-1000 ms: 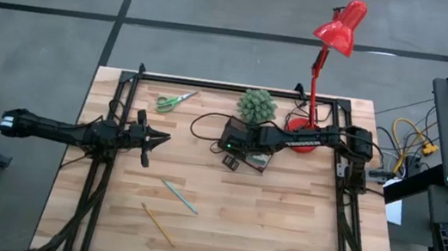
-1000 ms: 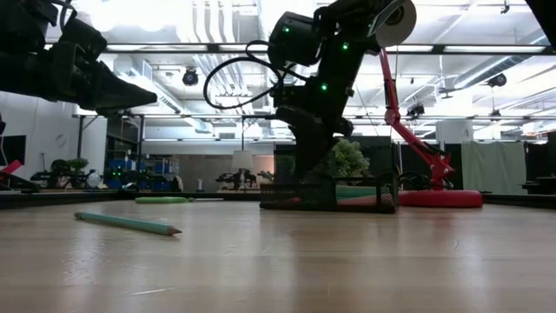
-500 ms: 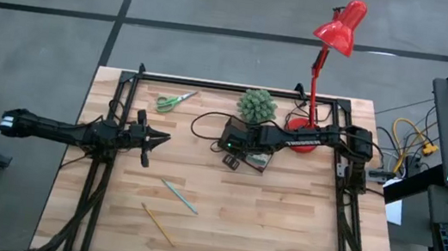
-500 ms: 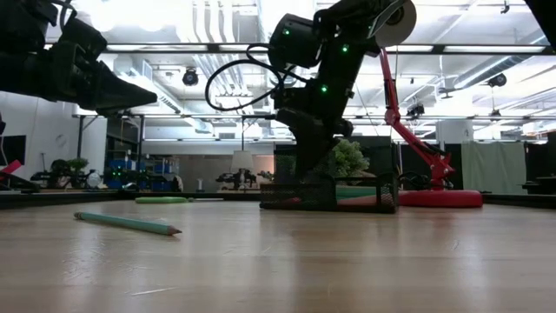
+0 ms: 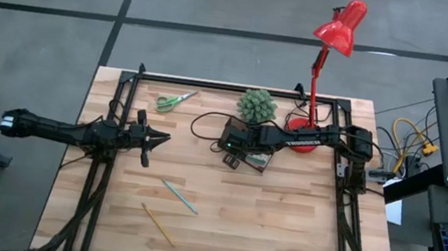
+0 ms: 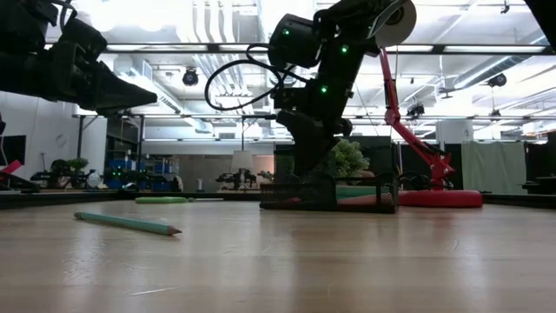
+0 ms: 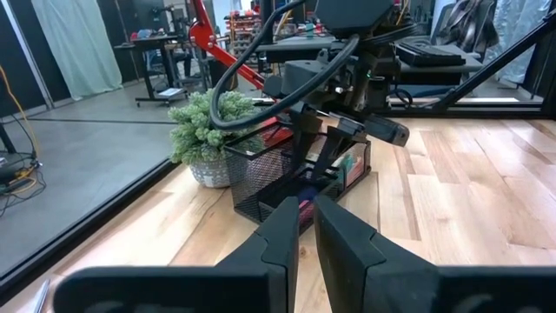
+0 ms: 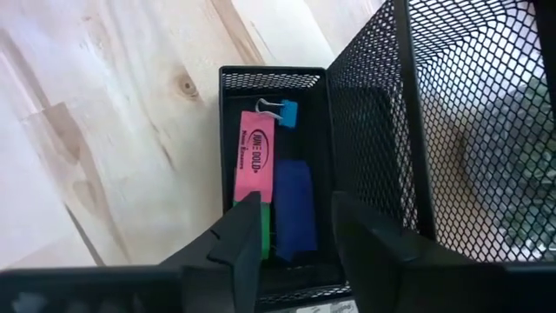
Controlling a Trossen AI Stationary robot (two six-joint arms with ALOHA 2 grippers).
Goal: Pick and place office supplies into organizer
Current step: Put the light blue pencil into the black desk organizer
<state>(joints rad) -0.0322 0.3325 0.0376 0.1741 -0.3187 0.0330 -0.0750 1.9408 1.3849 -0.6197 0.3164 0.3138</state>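
Note:
The black mesh organizer point(image 5: 251, 158) stands mid-table beside the plant. My right gripper point(image 8: 295, 236) is open and points down into its low front compartment point(image 8: 271, 80). A pink eraser-like piece point(image 8: 256, 161), a blue clip point(image 8: 287, 110), a blue piece point(image 8: 294, 207) and a green piece point(image 8: 264, 230) lie there; whether the fingers touch them I cannot tell. My left gripper point(image 5: 165, 139) is shut and hovers over the table's left part. Green-handled scissors point(image 5: 175, 100), a teal pen point(image 5: 179, 195) and a yellow pencil point(image 5: 158, 224) lie flat on the wood.
A spiky green potted plant point(image 5: 257, 106) stands just behind the organizer. The red lamp's base point(image 5: 302, 123) sits to the organizer's right, and its head point(image 5: 341, 26) reaches past the far edge. Black frame rails point(image 5: 96, 178) run along both table sides. Bare wood lies near the pen and pencil.

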